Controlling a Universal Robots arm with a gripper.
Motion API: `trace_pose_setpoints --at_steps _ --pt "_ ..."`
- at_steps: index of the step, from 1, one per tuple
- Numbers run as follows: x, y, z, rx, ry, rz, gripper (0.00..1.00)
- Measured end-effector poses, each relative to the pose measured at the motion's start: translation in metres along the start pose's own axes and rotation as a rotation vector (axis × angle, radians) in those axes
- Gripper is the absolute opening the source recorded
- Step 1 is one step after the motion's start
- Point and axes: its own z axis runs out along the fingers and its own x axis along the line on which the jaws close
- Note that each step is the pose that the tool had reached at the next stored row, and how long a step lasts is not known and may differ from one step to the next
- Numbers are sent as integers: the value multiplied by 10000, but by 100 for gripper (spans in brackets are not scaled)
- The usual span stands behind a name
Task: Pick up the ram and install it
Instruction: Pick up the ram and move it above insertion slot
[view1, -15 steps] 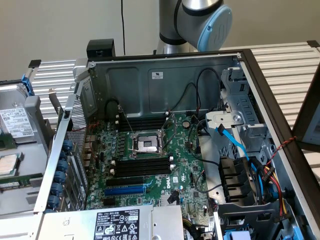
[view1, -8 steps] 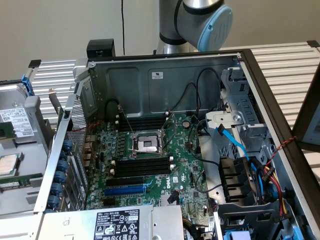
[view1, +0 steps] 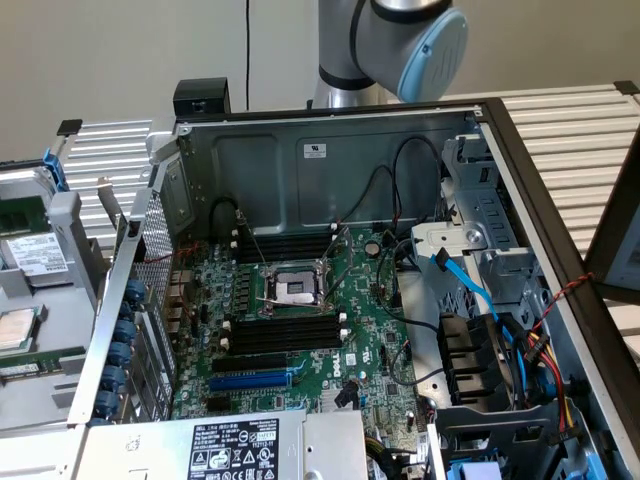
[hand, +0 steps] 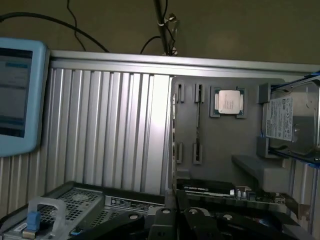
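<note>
Claw (hand: 172, 220) holds ram (hand: 198, 125), edge-up, lengthwise toward it.

Open computer case (view1: 270, 165) holding a motherboard (view1: 372, 345) and blue cable (view1: 468, 284); processor (hand: 230, 101) in grey tray (hand: 225, 145)

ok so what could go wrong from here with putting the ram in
1. Another ram stick seems to stand on edge in the tray, close to the loose processor chip; an off-line move might knock either.
2. The open processor socket sits between the memory slots; a drifting stick could hit it.
3. The black cables hang near the upper slots and might snag.
</note>
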Motion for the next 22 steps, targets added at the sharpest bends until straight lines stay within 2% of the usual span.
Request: trace_pose_setpoints --at_steps 4,8,22 --pt "24 -183 -104 3 -50 0 13" --pt "45 -361 -156 4 -77 0 13" --pt "152 -993 -164 -66 -82 -5 13"
